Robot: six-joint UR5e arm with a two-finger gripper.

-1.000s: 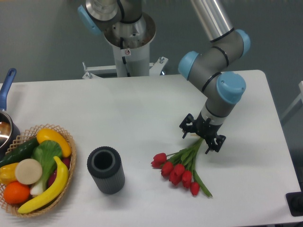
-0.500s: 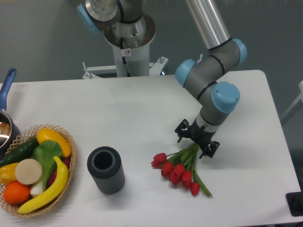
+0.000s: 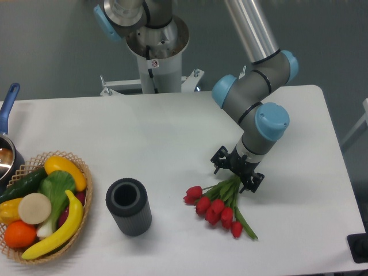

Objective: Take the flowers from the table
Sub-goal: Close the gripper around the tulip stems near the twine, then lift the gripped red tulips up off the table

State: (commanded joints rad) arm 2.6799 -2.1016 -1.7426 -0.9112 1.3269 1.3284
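The flowers [image 3: 221, 206], a bunch of red tulip buds on green stems, lie on the white table [image 3: 172, 132] at the front right, buds toward the front left. My gripper [image 3: 236, 174] points down over the upper end of the stems, its two black fingers spread to either side of them. The jaws are open and hold nothing. The stem ends under the gripper are partly hidden.
A dark grey cylindrical vase [image 3: 129, 206] stands upright left of the flowers. A wicker basket [image 3: 80, 167] of toy fruit and vegetables sits at the front left. A pot with a blue handle [image 3: 8, 103] is at the left edge. The robot base [image 3: 154, 40] stands behind the table.
The gripper has moved left and slightly down, from beside the stem ends to right over them. The flowers have not moved.
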